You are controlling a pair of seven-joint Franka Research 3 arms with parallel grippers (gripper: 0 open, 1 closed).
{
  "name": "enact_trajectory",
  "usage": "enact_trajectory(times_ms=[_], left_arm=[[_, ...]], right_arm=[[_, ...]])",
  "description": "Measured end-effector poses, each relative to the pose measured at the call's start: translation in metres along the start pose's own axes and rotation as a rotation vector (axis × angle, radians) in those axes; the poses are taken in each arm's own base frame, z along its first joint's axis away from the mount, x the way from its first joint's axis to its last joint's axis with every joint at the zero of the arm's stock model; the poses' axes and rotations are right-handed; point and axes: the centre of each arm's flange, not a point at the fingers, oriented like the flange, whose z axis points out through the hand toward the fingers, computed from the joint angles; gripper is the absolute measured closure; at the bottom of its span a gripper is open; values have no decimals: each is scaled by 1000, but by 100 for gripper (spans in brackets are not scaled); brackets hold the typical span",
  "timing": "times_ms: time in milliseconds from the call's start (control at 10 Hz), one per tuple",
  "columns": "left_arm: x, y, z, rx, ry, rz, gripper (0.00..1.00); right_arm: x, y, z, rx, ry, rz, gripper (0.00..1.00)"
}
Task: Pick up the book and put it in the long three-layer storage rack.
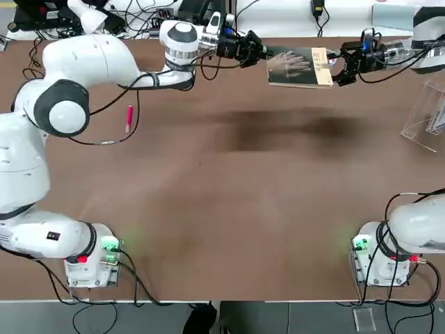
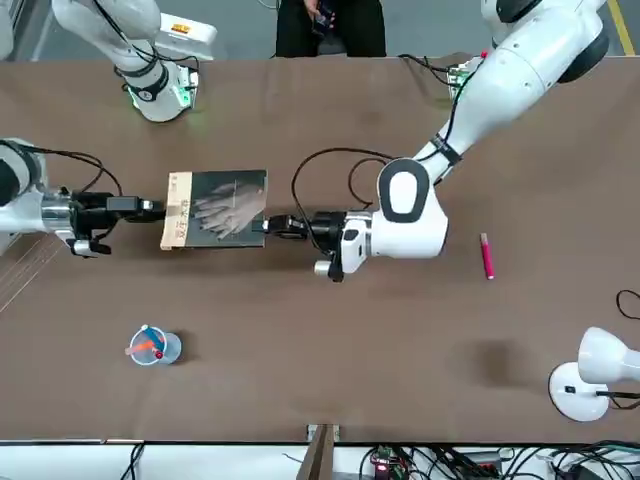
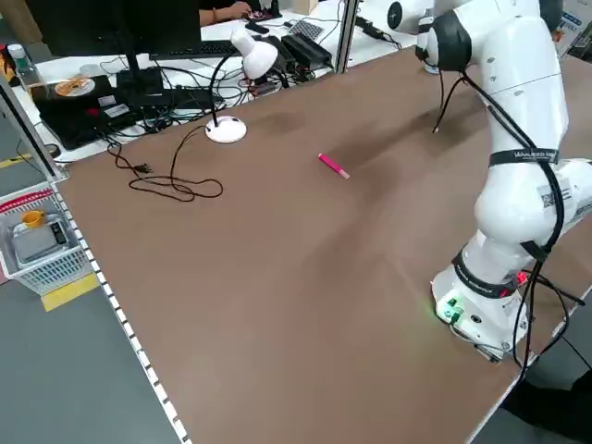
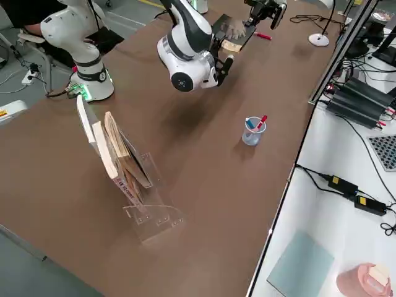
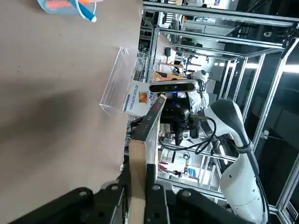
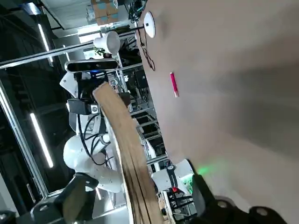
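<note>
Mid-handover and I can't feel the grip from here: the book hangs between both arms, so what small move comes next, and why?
Probably close the right gripper on the book. Its fingers stand open around the edge opposite the tan strip, while the left gripper is shut on the tan-strip edge, holding the book above the table. Only then should the left let go, so the right can carry it to the storage rack.

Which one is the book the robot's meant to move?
Look between the two arms, above the brown table. The left gripper holds the book level by one edge. It is thin and dark grey, with a pale hand picture and a tan strip.
</note>
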Motion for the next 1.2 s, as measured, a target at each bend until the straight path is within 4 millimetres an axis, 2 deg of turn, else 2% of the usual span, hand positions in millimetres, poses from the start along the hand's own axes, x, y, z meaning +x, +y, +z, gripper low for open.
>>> enact_trajectory(times_ms=[100,300,500,800,900,1200], left_arm=[[0,0,0,1,1,0,100],[0,0,0,1,4,0,100],[0,0,0,2,6,0,100],[0,0,0,2,6,1,100],[1,0,0,2,7,0,100],[1,0,0,2,8,1,97]], right_arm=[[0,-1,3,9,-2,1,4],[0,-1,7,17,-15,2,28],[-1,-1,9,24,-24,4,47],[-1,-1,9,35,-24,9,80],[-1,-1,9,41,-22,11,85],[-1,-2,9,47,-23,28,85]])
